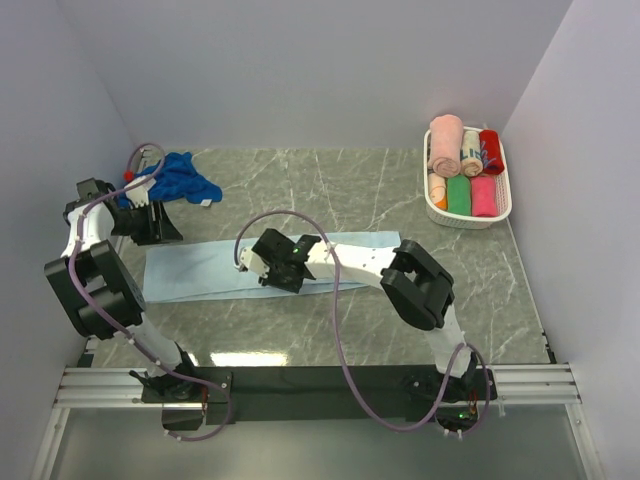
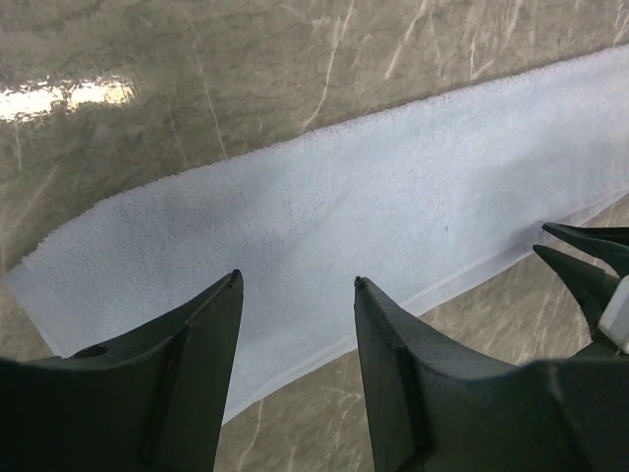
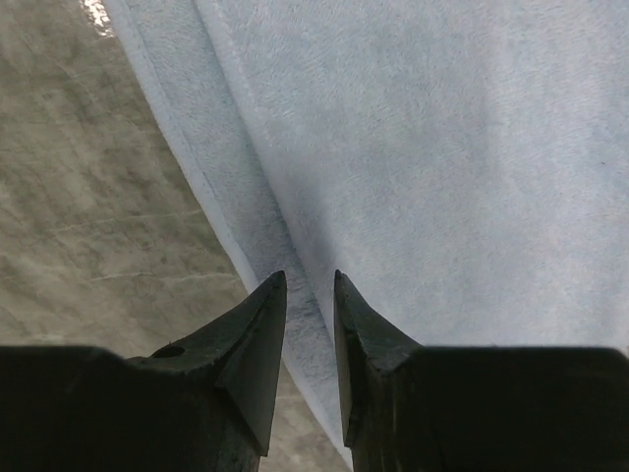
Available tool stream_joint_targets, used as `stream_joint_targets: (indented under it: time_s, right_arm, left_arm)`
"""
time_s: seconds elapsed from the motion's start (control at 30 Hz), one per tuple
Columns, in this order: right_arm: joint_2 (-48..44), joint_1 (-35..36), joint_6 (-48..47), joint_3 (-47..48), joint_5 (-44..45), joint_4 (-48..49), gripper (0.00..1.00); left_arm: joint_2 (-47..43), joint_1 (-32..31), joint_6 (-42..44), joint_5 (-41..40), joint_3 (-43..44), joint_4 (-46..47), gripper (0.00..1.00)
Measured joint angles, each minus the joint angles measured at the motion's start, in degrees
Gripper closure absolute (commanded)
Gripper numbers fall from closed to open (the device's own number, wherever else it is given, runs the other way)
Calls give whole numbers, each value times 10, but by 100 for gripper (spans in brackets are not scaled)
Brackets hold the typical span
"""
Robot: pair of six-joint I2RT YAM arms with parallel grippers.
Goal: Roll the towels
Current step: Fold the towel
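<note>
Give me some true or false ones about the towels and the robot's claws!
1. The pale blue towel lies flat on the table. True.
2. The dark blue towel is rolled up inside the basket. False: it lies bunched up at the far left of the table, outside the basket.
3. The basket holds rolled towels. True.
4. The left claw is shut tight. False: its jaws stand apart above the pale blue towel, with nothing between them.
</note>
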Motion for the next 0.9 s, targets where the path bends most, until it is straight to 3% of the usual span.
stream_joint_targets:
  time_s: [0.23,0.53,0.63,0.73,0.9]
  right_arm:
    - [27,0,-11,18,2,0,74]
    - [31,-1,-17,24,2,-5,90]
    - [31,-1,-17,30,2,-7,91]
    - [31,-1,-18,35,2,-11,100]
    - [31,-1,-21,45,1,-18,100]
  left_arm:
    - [12,5,-21,3,0,11,45]
    - [12,6,-27,3,-3,22,45]
    - [12,6,-26,3,-3,22,45]
    - [12,6,-26,3,-3,22,45]
    - [12,6,-26,3,-3,22,46]
